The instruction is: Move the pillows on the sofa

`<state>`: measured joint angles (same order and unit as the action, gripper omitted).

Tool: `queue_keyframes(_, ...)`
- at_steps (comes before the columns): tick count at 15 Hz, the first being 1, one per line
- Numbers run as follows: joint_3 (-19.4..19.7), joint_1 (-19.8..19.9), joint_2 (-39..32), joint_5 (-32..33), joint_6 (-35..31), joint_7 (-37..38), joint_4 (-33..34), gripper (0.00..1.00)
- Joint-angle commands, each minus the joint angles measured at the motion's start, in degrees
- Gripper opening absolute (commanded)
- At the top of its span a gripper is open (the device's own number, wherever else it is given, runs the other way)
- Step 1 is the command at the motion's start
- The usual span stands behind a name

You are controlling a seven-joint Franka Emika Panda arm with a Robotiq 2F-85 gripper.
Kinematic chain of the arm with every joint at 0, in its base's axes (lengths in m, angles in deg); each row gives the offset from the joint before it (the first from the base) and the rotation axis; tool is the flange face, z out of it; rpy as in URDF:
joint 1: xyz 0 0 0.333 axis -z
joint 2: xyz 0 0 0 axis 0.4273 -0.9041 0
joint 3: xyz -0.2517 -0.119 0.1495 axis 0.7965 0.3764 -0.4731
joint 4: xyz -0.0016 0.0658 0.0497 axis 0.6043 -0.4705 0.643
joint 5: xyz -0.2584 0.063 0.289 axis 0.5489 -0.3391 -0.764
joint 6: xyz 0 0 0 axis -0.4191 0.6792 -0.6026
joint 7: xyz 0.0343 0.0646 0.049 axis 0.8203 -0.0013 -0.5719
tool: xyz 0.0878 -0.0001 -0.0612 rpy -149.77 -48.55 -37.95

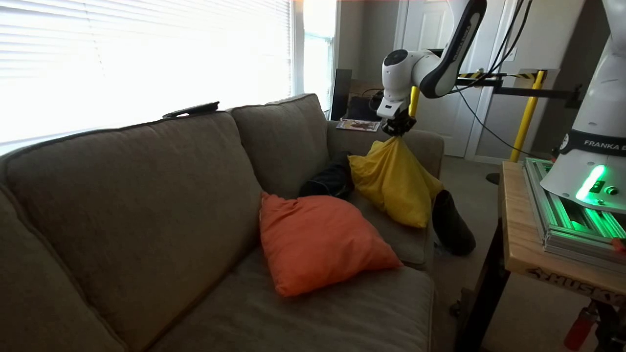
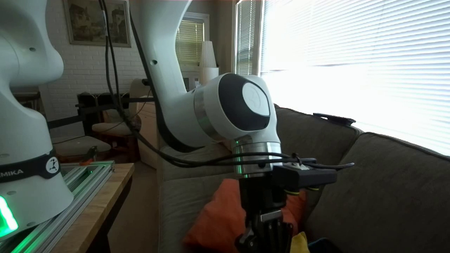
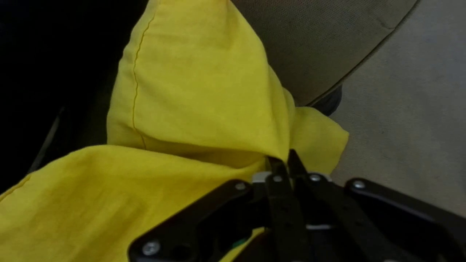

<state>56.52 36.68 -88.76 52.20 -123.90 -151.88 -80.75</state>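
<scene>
The yellow pillow [image 1: 398, 183] hangs bunched from my gripper [image 1: 395, 133] at the far end of the sofa [image 1: 132, 205], close to its arm. I cannot tell whether its lower corner touches the seat. In the wrist view the fingertips [image 3: 285, 160] are shut on a fold of the yellow pillow [image 3: 196, 87]. The orange pillow [image 1: 320, 244] lies on the seat nearer the middle, against the back cushion. In an exterior view the orange pillow [image 2: 219, 218] is partly hidden behind the gripper [image 2: 265, 240], and only a small piece of the yellow pillow [image 2: 299, 243] shows.
A black soft item [image 1: 330, 178] lies on the seat behind the yellow pillow. Another dark object [image 1: 452, 225] is at the sofa's front edge. A flat black object [image 1: 191, 110] rests on the backrest. A magazine [image 1: 358, 125] lies on the arm. A wooden table [image 1: 518, 215] carries the robot base.
</scene>
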Motion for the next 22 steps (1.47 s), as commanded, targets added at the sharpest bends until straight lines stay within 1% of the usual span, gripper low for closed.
queue_keyframes(1,-0.26,-0.05,-1.25,1.40,2.19,3.18,2.08,0.01)
queue_keyframes(4,-0.67,-0.12,-3.40,0.89,2.55,4.60,4.06,0.01)
queue_keyframes(5,-0.77,-0.45,-4.70,0.74,3.31,5.47,5.54,0.30)
queue_keyframes(6,-0.98,-0.43,-5.74,0.50,3.57,6.13,6.62,0.32)
queue_keyframes(7,-1.20,-0.37,-6.41,0.32,3.99,6.68,7.42,0.38)
queue_keyframes(10,-1.05,-0.70,-7.84,1.64,4.16,9.03,9.51,0.60)
queue_keyframes(12,-1.04,-0.64,-8.16,1.78,4.10,9.68,10.03,0.73)
queue_keyframes(13,-0.91,-0.45,-7.93,2.20,3.45,10.01,9.85,0.81)
queue_keyframes(14,0.22,-0.56,-7.38,5.70,0.20,13.49,9.33,0.87)
queue_keyframes(15,0.86,-0.66,-7.07,8.66,-1.53,16.08,9.11,0.95)
queue_keyframes(16,0.45,-0.51,-6.79,8.80,-0.66,17.67,8.78,0.99)
queue_keyframes(17,-1.17,-0.08,-6.74,3.21,3.72,17.23,8.11,1.00)
queue_keyframes(18,-1.67,-0.08,-7.00,1.47,5.57,17.81,8.00,1.00)
queue_keyframes(19,-1.41,-0.61,-7.41,1.86,5.93,22.76,8.45,1.00)
queue_keyframes(20,-1.71,0.59,-7.14,3.70,4.31,18.04,8.72,1.00)
queue_keyframes(22,-2.04,0.35,-7.30,3.59,5.23,21.25,8.71,1.00)
